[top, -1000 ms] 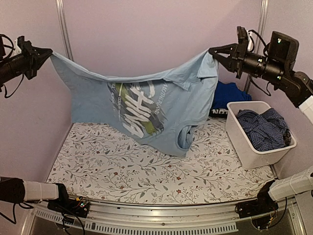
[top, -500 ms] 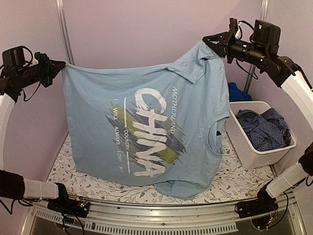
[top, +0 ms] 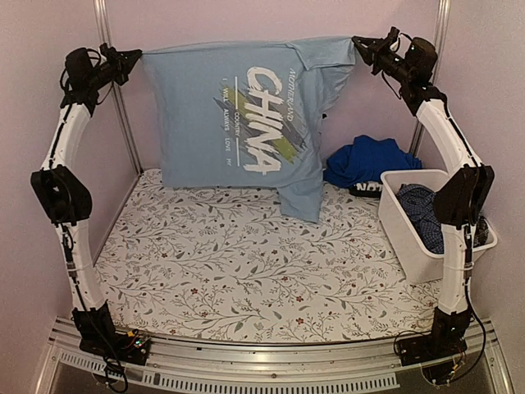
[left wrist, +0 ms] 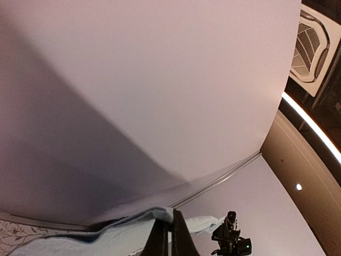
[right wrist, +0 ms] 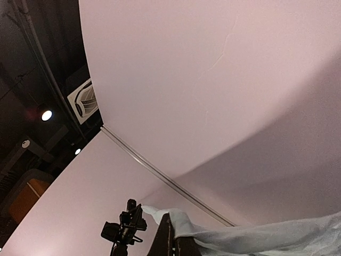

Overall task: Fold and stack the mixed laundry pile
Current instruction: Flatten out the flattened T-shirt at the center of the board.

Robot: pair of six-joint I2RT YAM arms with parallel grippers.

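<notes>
Our left pincer (top: 136,56) is clenched on one top corner of the pale blue shirt (top: 238,107). The right pincer (top: 358,43) is clenched on the opposite corner. We see the shirt stretched flat between them, high over the far side of the surface (top: 246,271), with its print facing the overhead camera. Both arms reach almost straight up from their bases and bend inward only near the top, wrists pointing toward each other. One fold of the shirt hangs lower on the right; we cannot tell whether it touches the surface.

Only the overhead view shows the rest. A royal blue garment (top: 365,160) is heaped at the far right, just beside the white tub (top: 410,246), which holds the dark blue small-check garment (top: 422,209).

The wrist views look up at the wall (left wrist: 133,80). Each shows its own closed fingers (left wrist: 161,242) pinching a thin edge of pale cloth, with the opposite pincer small beyond.
</notes>
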